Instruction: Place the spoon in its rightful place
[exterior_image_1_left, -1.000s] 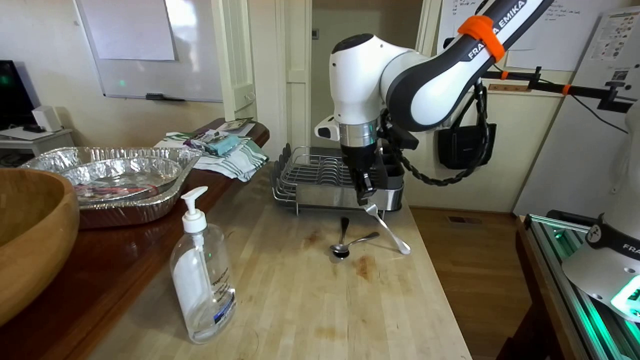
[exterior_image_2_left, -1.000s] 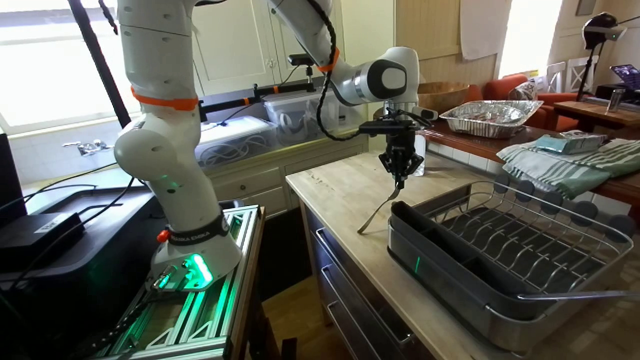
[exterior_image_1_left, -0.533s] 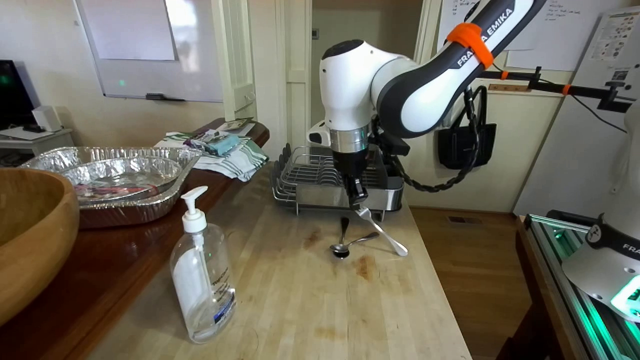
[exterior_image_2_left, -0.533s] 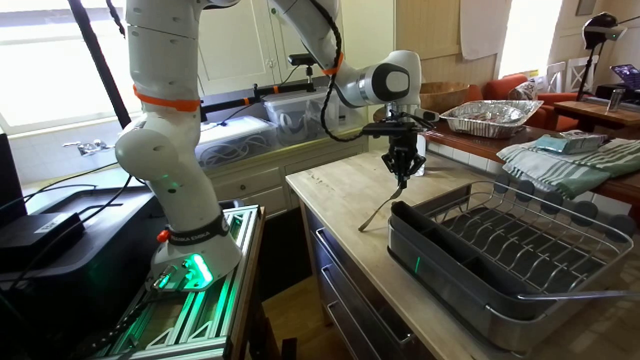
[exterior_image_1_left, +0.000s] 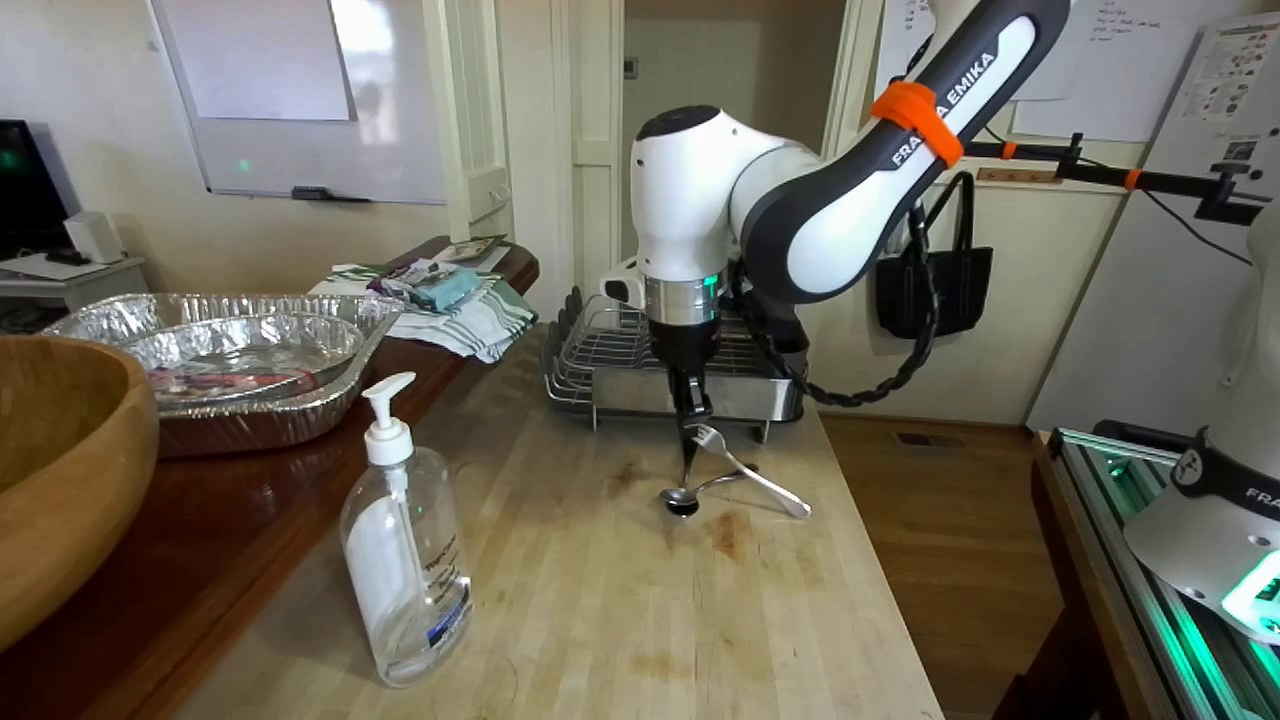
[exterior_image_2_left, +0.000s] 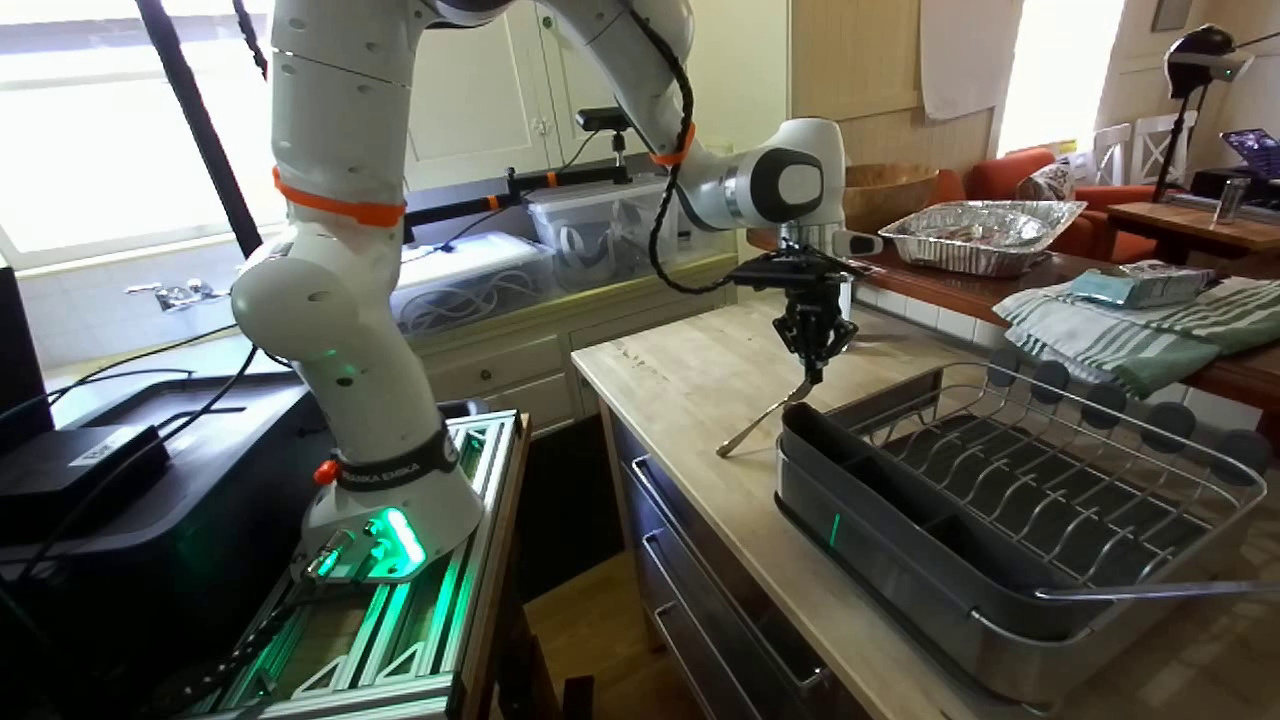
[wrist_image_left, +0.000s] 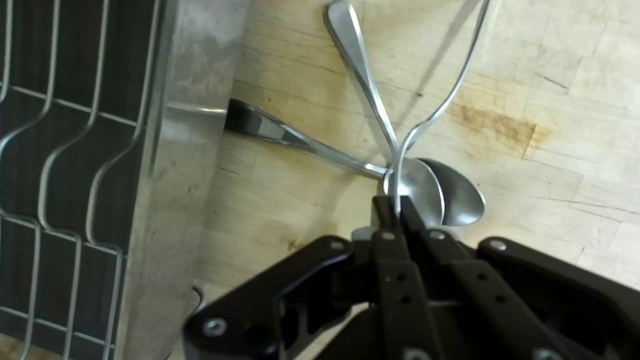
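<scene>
Two metal spoons lie crossed on the wooden counter, bowls overlapping: one bowl faces up (wrist_image_left: 422, 182) over a darker bowl (wrist_image_left: 462, 195). The spoons (exterior_image_1_left: 683, 500) also show in an exterior view. My gripper (wrist_image_left: 398, 202) is shut on the tine end of a silvery fork (wrist_image_left: 456, 90), just above the spoons. The fork shows in both exterior views (exterior_image_1_left: 757, 476) (exterior_image_2_left: 765, 415), slanting down to its handle end; I cannot tell if that end touches the counter. My gripper also shows in both exterior views (exterior_image_1_left: 690, 425) (exterior_image_2_left: 815, 378). The tines are partly hidden between the fingers.
A dish rack (exterior_image_2_left: 1060, 470) with a grey utensil holder (exterior_image_2_left: 880, 535) along its side stands beside the gripper. A clear pump bottle (exterior_image_1_left: 405, 580) stands on the counter. Foil trays (exterior_image_1_left: 235, 350) and a wooden bowl (exterior_image_1_left: 70, 450) sit on the higher brown ledge.
My gripper has moved lower and, in an exterior view, to the left, carrying the fork over the spoons. The spoons and the rack have not moved.
</scene>
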